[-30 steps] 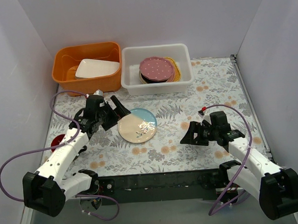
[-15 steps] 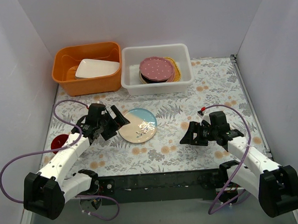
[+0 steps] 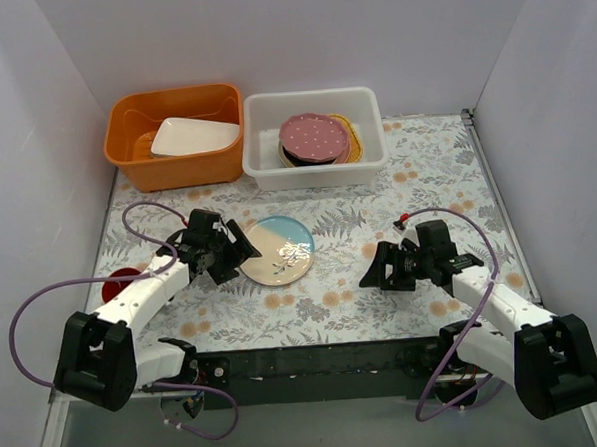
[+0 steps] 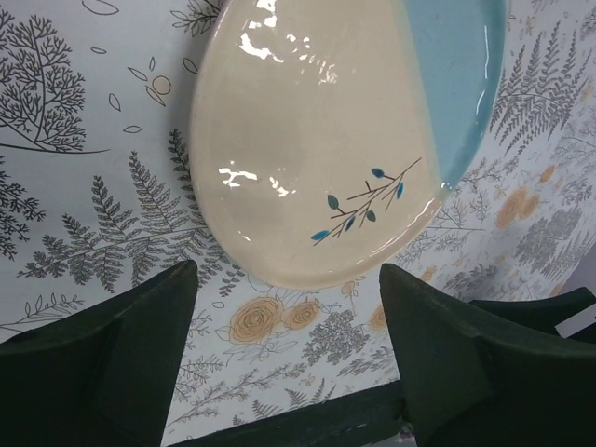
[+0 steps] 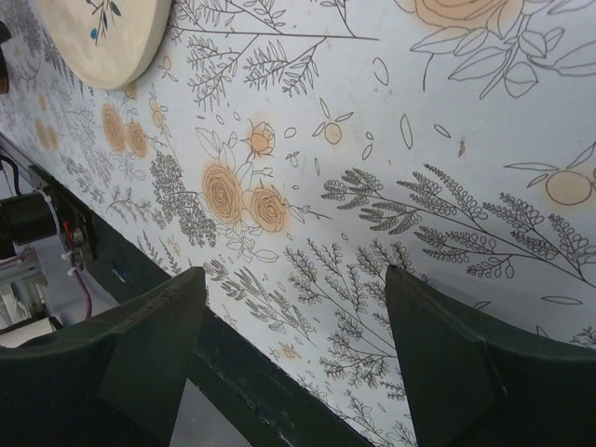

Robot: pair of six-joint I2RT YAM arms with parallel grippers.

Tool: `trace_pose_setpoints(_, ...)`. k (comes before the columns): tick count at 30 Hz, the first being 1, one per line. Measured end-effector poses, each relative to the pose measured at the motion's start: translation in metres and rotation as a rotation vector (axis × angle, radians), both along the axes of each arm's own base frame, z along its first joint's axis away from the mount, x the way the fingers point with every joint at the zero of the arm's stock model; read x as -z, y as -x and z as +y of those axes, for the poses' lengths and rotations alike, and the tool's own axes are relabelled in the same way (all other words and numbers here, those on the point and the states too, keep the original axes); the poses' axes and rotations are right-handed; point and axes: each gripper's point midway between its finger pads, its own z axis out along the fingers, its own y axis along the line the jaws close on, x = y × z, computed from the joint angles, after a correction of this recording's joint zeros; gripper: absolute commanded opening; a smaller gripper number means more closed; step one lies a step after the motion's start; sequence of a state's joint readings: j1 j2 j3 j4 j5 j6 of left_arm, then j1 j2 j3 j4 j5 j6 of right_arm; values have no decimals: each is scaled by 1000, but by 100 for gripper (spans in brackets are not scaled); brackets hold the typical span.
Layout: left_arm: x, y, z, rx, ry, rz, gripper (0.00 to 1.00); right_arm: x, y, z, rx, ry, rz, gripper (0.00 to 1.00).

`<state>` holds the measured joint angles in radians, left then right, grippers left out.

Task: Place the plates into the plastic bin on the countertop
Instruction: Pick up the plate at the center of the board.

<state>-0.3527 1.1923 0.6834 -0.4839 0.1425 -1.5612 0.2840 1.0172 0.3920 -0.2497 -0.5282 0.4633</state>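
Cream-and-blue plate lies flat mid-desk, slightly toward left edge; only plate seen outside bin. Left end effector released, jaws spread wide, plate's near-left rim just ahead between them, not gripped. Right end effector released, empty, nearer right edge, well apart from plate. Left arm nearer. Plate round, no long axis. Bin at far edge, beyond plate, stack of plates inside.
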Motion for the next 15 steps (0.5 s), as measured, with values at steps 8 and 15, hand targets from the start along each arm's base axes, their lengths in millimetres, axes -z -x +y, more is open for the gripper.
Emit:
trace_pose_setpoints(8, 35, 10, 1, -2, -12, 78, 67, -6, -17, 8, -3, -26, -21, 84)
trace_pose_setpoints(15, 47, 5, 1, -13, -24, 93, 70, -13, -42, 22, -10, -53, -30, 82)
